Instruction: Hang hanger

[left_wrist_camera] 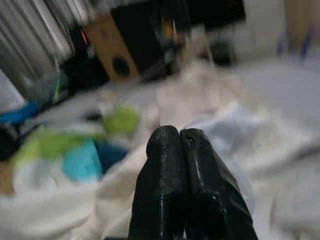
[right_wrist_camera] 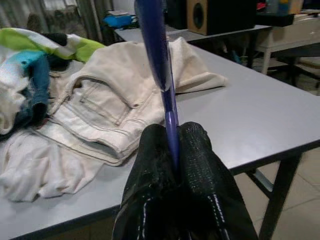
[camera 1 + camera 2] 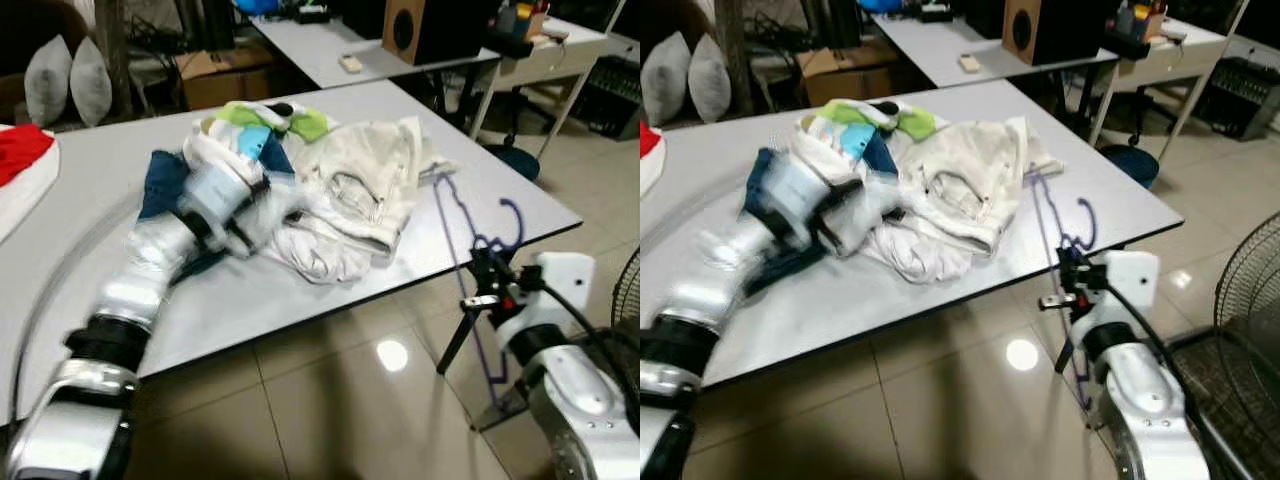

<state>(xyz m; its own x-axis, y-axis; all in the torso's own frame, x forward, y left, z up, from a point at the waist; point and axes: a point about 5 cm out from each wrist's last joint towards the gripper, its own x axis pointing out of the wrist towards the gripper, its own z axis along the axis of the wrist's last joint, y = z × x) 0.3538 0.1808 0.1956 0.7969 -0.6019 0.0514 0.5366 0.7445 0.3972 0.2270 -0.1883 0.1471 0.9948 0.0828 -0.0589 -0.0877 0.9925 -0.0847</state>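
Hanger [image 3: 470, 262]: thin purple wire frame, hook curling at its upper end, clamped between the black fingers [image 2: 197, 165] of the right gripper [image 3: 487, 290], which is closed on one of its bars. From the grip one bar rises up and away over the edge of the grey table [image 3: 300, 290] toward the cream trousers [image 3: 365, 185], while the rest hangs below the gripper beside the table leg. Left gripper [image 1: 182, 150]: fingers pressed together, empty, over the pile of clothes [image 3: 260, 150], blurred.
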